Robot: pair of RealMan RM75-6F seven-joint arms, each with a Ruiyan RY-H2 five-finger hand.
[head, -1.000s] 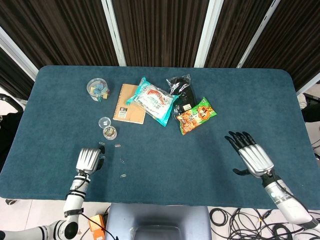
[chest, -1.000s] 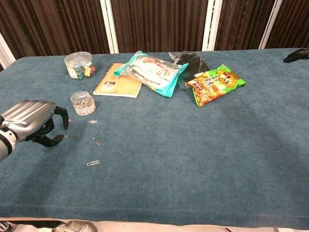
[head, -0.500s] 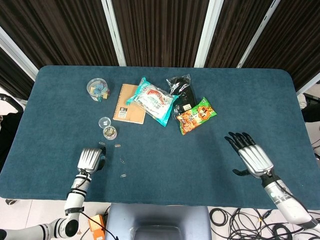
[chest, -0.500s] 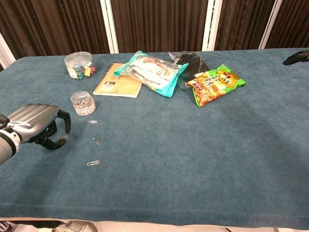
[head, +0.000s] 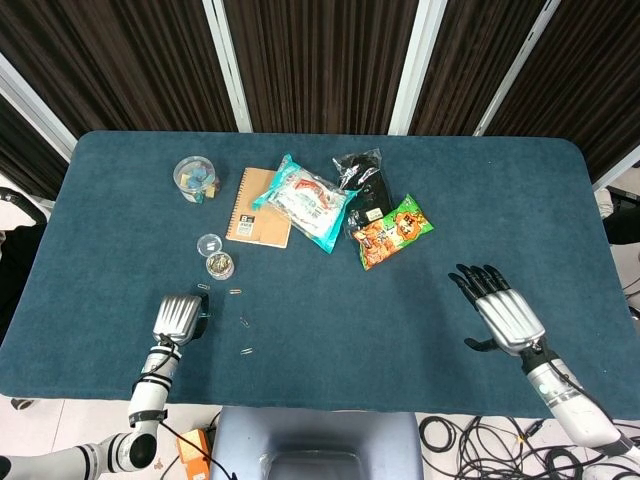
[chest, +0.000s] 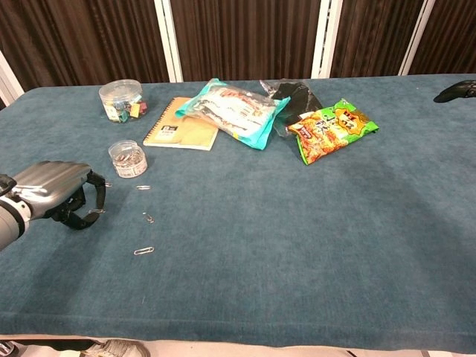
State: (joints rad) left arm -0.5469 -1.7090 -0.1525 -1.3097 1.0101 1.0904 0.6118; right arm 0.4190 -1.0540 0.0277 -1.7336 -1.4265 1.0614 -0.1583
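My left hand [chest: 50, 195], smooth silver metal over black fingers [chest: 94, 195], curls down on the napped blue tabletop [chest: 297, 238], pinching a thin wire paperclip [chest: 95, 212] at its tips. At its 1 o'clock stands a small round clear tub [chest: 127, 158] of clips. My right hand [head: 500, 312] hovers above the table, fingers apart, holding nothing.

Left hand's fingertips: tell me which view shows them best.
The chest view. It shows the left hand from the side, fingers curled down to the table by a paper clip. The head view shows only its silver back, fingertips hidden.
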